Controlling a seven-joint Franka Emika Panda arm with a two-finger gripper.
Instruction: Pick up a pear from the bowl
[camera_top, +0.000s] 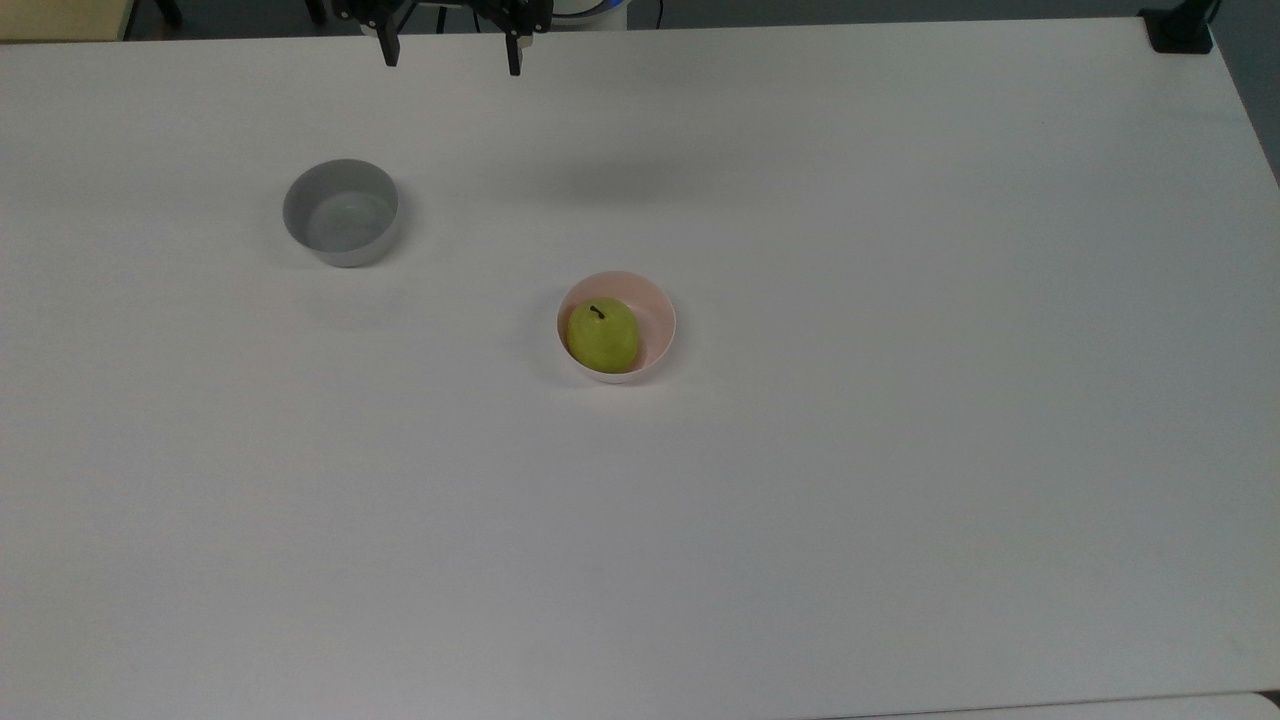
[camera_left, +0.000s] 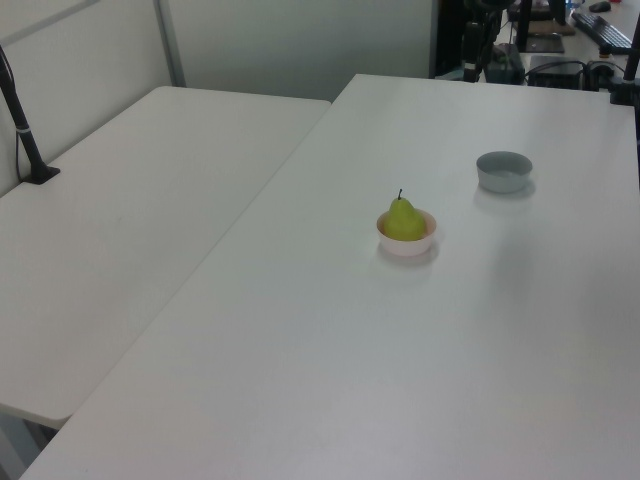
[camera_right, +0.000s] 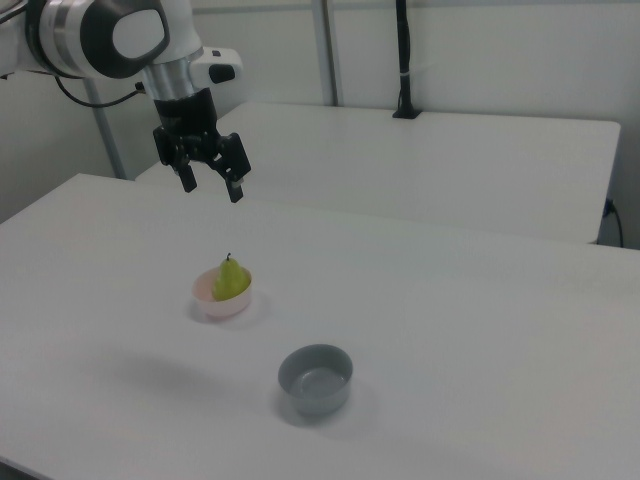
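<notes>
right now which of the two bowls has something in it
The pale pink bowl near the table's middle: the yellow-green pear sits in it, stem up. The grey straight-sided bowl, toward the top view's left, holds nothing.

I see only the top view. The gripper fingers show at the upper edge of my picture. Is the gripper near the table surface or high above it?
Observer: High above it. In the right view the gripper hangs well over the table, open, fingers pointing down, clearly higher than the top of the pear.
Operator: Thank you. Does the pear rise over the rim of its bowl?
Observer: Yes. In the left view the pear stands upright in the pink bowl, and its upper half and stem are above the rim.
</notes>
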